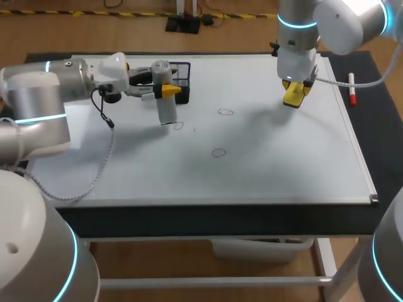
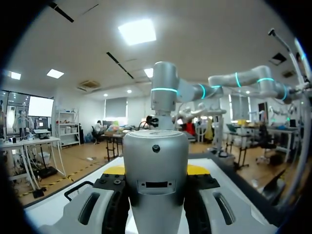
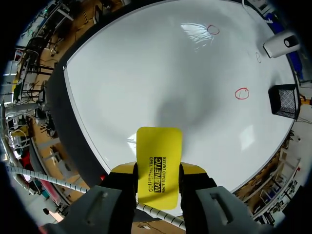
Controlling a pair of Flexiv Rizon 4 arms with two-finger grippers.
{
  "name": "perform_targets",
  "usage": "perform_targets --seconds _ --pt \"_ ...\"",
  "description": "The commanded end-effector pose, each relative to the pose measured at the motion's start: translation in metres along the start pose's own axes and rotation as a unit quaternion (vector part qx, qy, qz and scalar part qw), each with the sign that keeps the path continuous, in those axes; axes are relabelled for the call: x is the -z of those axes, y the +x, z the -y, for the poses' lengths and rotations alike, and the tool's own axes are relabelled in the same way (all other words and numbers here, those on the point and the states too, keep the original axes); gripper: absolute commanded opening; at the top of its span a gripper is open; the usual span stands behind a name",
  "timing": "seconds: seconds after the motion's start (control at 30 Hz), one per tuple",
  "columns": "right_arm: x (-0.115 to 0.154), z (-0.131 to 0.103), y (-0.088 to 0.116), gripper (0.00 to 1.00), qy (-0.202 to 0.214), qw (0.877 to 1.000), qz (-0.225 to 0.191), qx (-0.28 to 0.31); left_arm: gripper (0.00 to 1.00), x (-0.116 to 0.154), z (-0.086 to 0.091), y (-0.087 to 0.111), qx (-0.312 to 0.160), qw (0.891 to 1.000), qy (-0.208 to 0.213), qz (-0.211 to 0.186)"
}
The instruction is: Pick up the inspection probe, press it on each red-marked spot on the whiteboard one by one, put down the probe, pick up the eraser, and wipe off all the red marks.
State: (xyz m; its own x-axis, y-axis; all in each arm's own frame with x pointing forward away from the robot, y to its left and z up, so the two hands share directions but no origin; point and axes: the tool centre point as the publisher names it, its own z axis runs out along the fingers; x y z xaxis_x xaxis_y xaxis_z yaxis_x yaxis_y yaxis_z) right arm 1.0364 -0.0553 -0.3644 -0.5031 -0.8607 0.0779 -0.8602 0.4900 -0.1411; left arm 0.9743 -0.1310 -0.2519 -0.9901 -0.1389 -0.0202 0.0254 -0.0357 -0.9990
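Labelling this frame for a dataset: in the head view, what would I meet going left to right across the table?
From the left: inspection probe → red circle nearest the front edge → eraser → marker pen.

The head view looks down from above and behind the robot, far enough back to take in nearly the whole flat white whiteboard, with the left arm and the right arm over it. The left wrist view faces level across the table, close behind the silver cylindrical probe, with the right arm beyond it. The right wrist view looks steeply down on the whiteboard past the yellow rectangular eraser. It shares with the head view the red circle marks and the black mesh basket.
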Motion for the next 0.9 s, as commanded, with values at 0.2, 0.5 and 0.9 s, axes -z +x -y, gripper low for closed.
perform_targets --seconds 0.2,0.5,0.9 --pt "0.002 0.0 0.001 0.0 0.001 1.0 -0.002 0.001 0.0 -0.013 -0.016 -0.011 0.005 1.0 0.005 -0.03" --pt "0.002 0.0 0.001 0.0 0.001 1.0 -0.002 0.001 0.0 -0.019 -0.023 -0.009 0.004 0.999 0.002 -0.04" --pt "0.002 0.0 0.001 0.0 0.001 1.0 -0.002 0.001 0.0 -0.022 -0.032 -0.007 0.004 0.999 -0.007 -0.049"
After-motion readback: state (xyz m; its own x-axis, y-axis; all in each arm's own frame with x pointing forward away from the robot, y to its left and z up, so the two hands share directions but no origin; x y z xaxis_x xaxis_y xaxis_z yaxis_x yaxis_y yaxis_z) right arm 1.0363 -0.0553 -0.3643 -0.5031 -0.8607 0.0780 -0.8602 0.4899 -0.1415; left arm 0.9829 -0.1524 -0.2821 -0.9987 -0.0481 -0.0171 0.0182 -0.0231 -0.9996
